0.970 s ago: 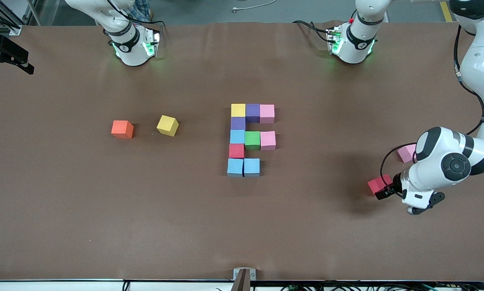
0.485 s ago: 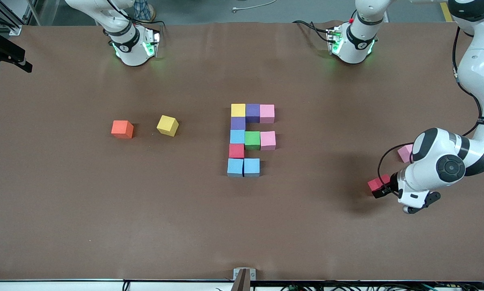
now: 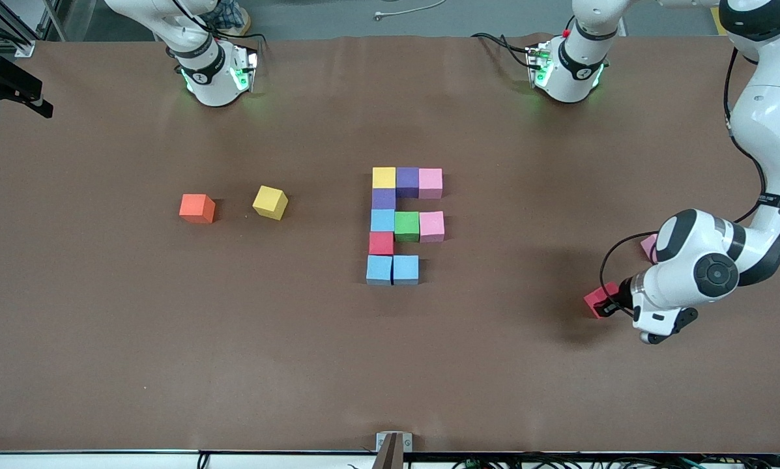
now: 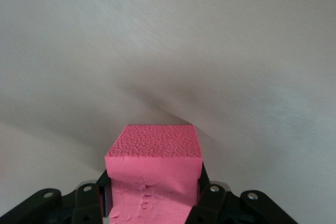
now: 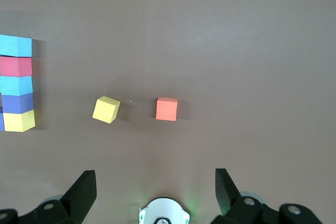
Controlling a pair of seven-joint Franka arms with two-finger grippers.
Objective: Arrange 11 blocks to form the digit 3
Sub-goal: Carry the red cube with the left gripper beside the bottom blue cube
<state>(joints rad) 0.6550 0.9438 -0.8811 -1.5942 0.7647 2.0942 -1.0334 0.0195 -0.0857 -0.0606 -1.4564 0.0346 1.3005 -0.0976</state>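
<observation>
The digit 3 figure [image 3: 396, 225] lies mid-table as touching blocks: a yellow, purple and pink row, a purple block, a light blue, green and pink row, a red block, then two light blue ones. My left gripper [image 3: 606, 305] is shut on a red block [image 3: 598, 301] low at the left arm's end of the table. In the left wrist view its fingers [image 4: 203, 190] dent the foam of the red block [image 4: 155, 153]. A pink block [image 3: 648, 245] shows partly beside the left arm. My right gripper [image 5: 155, 192] hangs open and empty above its own base.
A loose yellow cube [image 3: 270, 202] and an orange cube [image 3: 197, 208] sit toward the right arm's end of the table; both show in the right wrist view, yellow cube [image 5: 106, 109] and orange cube [image 5: 167, 109]. The left arm's wrist [image 3: 702, 273] hangs low over the pink block.
My left gripper has closed on the red block and shifted slightly toward the figure with it. The right arm has not moved.
</observation>
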